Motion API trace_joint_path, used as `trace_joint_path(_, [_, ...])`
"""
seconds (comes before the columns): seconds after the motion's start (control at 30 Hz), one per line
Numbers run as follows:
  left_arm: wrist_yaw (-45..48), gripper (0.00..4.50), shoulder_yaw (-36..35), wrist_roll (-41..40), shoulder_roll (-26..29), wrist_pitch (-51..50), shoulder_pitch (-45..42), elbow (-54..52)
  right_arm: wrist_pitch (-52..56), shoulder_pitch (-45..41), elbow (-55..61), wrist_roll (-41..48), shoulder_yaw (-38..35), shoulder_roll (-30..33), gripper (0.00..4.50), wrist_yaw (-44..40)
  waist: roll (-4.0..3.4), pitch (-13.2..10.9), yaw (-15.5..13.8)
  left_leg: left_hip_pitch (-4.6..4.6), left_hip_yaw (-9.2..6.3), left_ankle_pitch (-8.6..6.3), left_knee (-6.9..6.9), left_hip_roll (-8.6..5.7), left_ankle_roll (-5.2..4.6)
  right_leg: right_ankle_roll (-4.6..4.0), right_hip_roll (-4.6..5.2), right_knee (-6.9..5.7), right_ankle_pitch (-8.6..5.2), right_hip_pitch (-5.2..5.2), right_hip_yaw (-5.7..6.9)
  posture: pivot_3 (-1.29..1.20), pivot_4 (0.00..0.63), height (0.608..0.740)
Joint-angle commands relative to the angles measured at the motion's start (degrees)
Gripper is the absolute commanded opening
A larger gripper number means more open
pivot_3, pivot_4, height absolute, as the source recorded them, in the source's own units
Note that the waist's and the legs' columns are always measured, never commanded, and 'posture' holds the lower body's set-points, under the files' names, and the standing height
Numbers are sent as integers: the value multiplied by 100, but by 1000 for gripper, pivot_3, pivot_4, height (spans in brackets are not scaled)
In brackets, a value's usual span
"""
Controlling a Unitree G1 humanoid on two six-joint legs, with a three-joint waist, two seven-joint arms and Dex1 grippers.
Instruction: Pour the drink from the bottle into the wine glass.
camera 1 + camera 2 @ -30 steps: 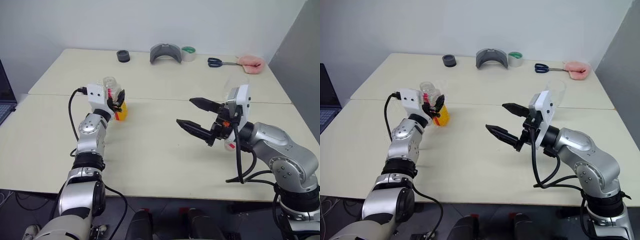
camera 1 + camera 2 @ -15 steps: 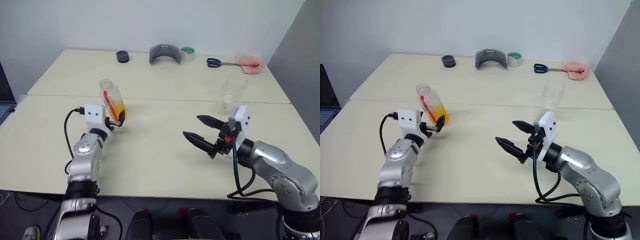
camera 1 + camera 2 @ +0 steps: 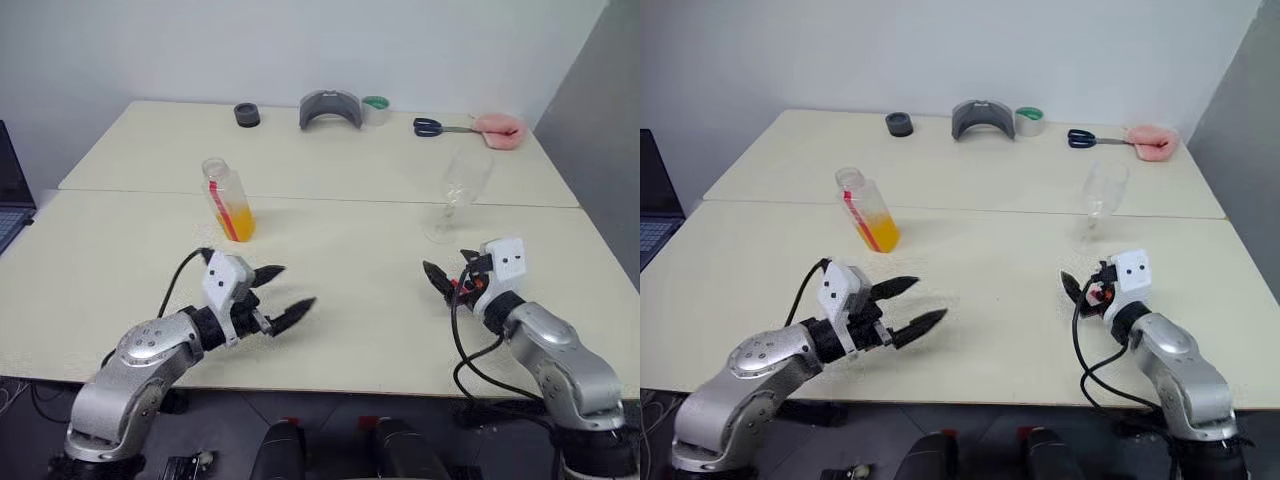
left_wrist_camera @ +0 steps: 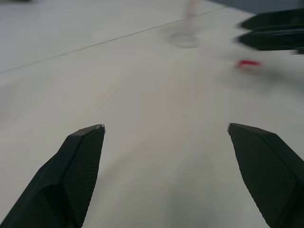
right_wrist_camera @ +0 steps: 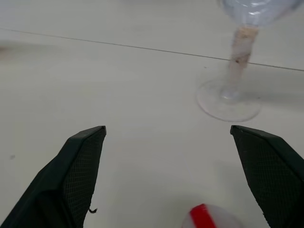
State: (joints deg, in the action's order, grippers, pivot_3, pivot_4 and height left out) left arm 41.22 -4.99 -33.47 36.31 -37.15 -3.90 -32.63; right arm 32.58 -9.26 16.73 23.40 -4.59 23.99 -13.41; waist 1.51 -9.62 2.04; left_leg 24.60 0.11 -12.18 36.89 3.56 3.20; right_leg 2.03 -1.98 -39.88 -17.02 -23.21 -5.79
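- In the left-centre of the head view the bottle (image 3: 229,200) stands upright on the table (image 3: 340,290), uncapped, with the drink (image 3: 238,220) filling only its lower part — orange and settled.
- Right of centre stands the wine glass (image 3: 458,192), upright on its foot; its bowl looks clear, though a small amount would be hard to tell from here.
- The cap (image 5: 205,218), red and white, lies on the table near the right gripper, short of the glass foot.
- At the lower left, the left gripper (image 3: 280,294) hangs over bare table with its fingers spread apart, holding nothing, well apart from the bottle.
- At the lower right, the right gripper (image 3: 437,276) is likewise parted and empty, near the glass but not touching it.
- My judgement: uncapping is done — whether any pour has happened is unclear; gripping the bottle and tipping it over the glass may remain.
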Motion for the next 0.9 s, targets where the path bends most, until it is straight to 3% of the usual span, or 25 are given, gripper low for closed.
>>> trace_joint_path(0.03, [326, 4463, 11, -192, 158, 45, -486, 49, -665, -503, -769, -249, -221, -90, 4500, -85, 0, 0, 1, 0, 0, 0, -1, 0, 0, 0, -1, 0, 0, 0, -1, 0, 150, 740])
trace_joint_path(0.13, [371, 4463, 181, -35, 72, 211, -890, 374, -1218, -1024, -1811, -473, -276, -170, 4500, -179, 0, 0, 6, 0, 1, 0, -1, 0, 0, -4, -3, 0, -1, 0, -2, 0, 150, 740])
trace_joint_path(0.5, [470, 4463, 393, 286, -35, 629, -1460, 955, -2162, -2282, -3969, -561, -511, -438, 4500, -514, -2, -2, 32, 3, 0, -1, -5, -1, -1, -32, -3, -2, 13, -1, -1, 0, 150, 740])
trace_joint_path(0.9, [378, 4463, 401, 353, -128, 662, -1345, 809, -2992, -3095, -5558, -821, -477, -617, 4500, -721, -4, -3, 89, 4, -2, -1, -6, -1, 0, -33, -1, -2, 13, -1, -1, 0, 150, 740])
